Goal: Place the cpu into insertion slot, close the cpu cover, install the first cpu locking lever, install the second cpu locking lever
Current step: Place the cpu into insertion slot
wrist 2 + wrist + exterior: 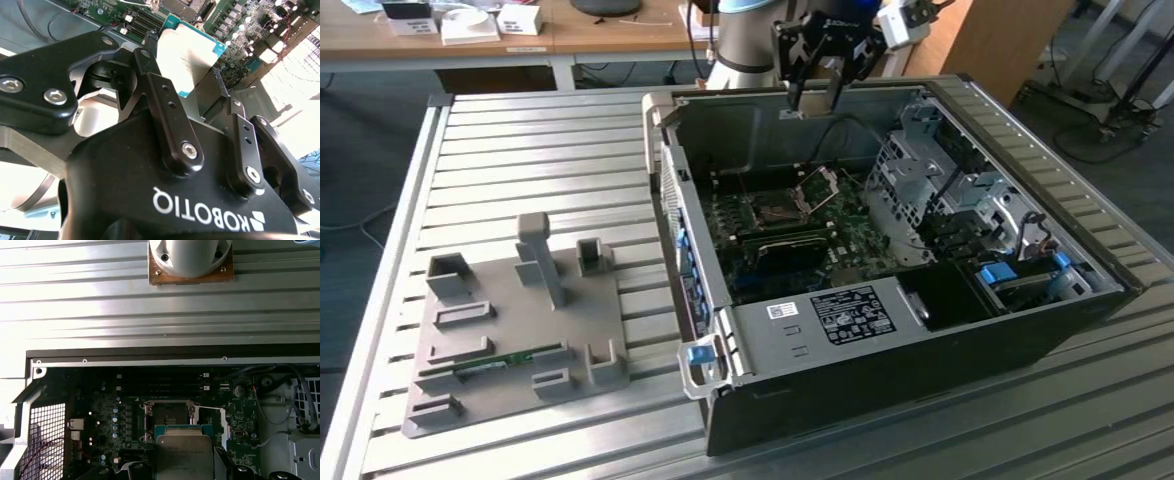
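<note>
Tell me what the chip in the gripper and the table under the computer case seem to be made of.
The cpu: the top looks like metal, dull silver-grey with a soft matte sheen. The teal-green rim around it suggests circuit-board laminate. The table: probably aluminium, going by its pale silvery ribbed slats and the bright glare on them, though the alloy can't be told.

A ribbed aluminium table (520,150) carries an open black computer case (921,380) lying on its side. Close beside it, toward the exterior view's left, sits a grey fixture plate (520,330) with upright posts and slotted holders. A green memory stick (494,363) lies in one holder. Inside the case are a green motherboard (847,240), a white-labelled grey box (847,312) and a silver drive cage (927,170). A blue latch (700,355) juts from the case's near corner. Long black memory slots (160,385) cross the board. A wooden desk (587,35) stands behind the table.
</note>
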Tool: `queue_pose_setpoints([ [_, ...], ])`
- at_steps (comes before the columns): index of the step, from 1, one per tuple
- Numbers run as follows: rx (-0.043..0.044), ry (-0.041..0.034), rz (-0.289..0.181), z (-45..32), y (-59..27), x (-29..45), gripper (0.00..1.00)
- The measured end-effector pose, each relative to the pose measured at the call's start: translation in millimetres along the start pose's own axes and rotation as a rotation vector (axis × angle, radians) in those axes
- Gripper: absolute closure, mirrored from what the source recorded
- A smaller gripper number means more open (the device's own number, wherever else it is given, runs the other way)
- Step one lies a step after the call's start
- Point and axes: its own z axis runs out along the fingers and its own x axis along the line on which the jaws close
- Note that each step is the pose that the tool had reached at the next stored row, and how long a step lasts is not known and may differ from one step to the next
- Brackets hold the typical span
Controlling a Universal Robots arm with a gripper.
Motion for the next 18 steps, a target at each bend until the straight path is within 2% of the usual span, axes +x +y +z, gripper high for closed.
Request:
queue_pose_setpoints([
  [2,-0.0001,0.0,0.0,2.6,-0.2,-0.1,0.46],
  [18,-0.0001,-0.0002,0.0,7.5,-0.6,-0.1,0.46],
])
